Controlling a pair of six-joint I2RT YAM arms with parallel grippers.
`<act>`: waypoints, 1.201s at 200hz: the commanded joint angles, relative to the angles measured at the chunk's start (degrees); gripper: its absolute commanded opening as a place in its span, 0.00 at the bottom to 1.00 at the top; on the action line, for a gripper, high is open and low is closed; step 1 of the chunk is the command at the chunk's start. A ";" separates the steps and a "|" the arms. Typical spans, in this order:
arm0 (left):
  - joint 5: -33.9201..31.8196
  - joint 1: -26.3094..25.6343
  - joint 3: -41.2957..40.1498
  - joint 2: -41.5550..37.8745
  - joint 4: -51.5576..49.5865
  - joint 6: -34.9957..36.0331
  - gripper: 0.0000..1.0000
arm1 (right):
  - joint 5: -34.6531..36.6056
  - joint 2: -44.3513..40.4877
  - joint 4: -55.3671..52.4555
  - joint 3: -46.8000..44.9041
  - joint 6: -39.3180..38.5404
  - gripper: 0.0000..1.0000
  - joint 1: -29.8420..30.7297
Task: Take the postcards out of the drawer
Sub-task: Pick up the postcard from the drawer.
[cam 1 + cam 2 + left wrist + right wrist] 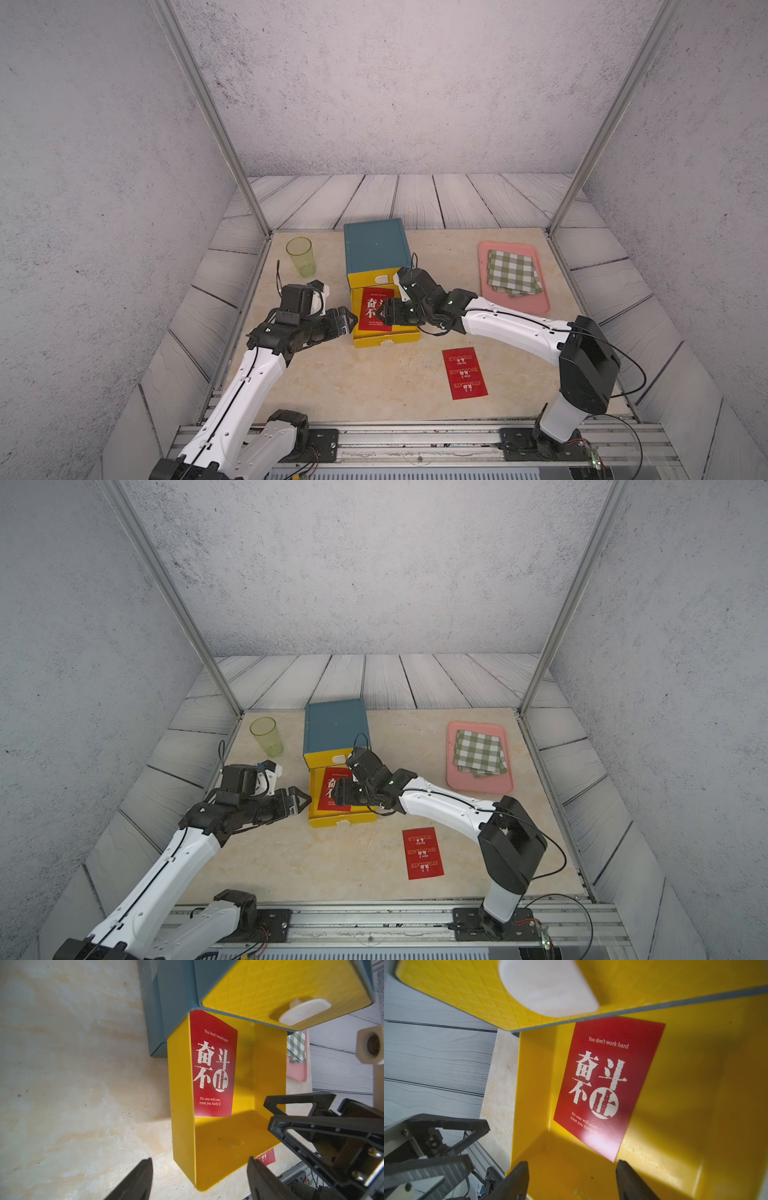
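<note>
My right gripper (pixel 572 1164) hangs above the pulled-out yellow plastic drawer (pixel 386 340), jaws well apart and gripping nothing. Just beyond its tips, a red rectangular postcard with white Chinese characters (pixel 608 1084) lies flat on the drawer's floor, toward its left wall. My left gripper (pixel 200 1160) is also spread and empty, just outside that wall. A second red postcard (pixel 464 373) lies on the beige marbled tabletop (pixel 374 386), in front of the drawer and to its right, well apart.
</note>
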 commanded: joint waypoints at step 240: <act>1.26 -2.05 -2.65 4.60 5.38 0.42 0.62 | 4.33 12.29 -12.35 12.11 4.37 0.78 -0.19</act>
